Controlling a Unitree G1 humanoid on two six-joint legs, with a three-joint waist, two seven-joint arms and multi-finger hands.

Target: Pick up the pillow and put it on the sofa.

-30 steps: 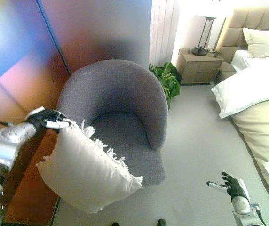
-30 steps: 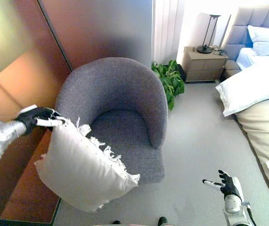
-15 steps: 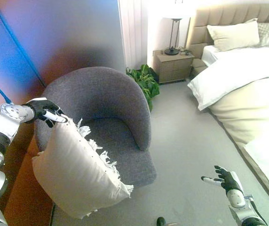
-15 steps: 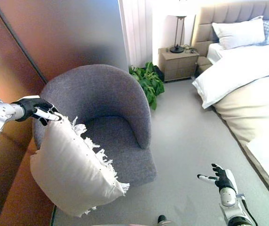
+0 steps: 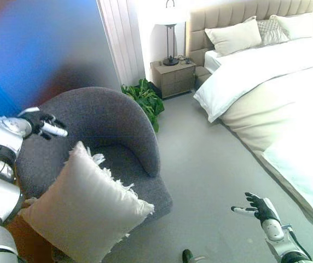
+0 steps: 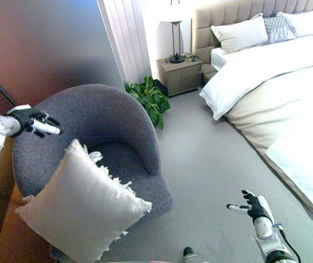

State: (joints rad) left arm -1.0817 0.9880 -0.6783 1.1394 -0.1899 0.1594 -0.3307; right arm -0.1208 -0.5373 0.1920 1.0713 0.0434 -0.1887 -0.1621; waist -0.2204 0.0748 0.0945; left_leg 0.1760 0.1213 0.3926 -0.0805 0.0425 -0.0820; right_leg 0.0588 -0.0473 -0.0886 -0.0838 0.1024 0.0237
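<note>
Left eye view shows the big change: my left hand (image 5: 40,124), at the middle left, has let go, fingers now loose and holding nothing. The pillow (image 5: 82,208) has dropped to the lower left, over the front of the grey sofa (image 5: 115,118), so I think the job is nearly done. It sits like a diamond, one corner up, long side slanting down to the right. My right hand (image 5: 260,208), lower right, is open and idle.
</note>
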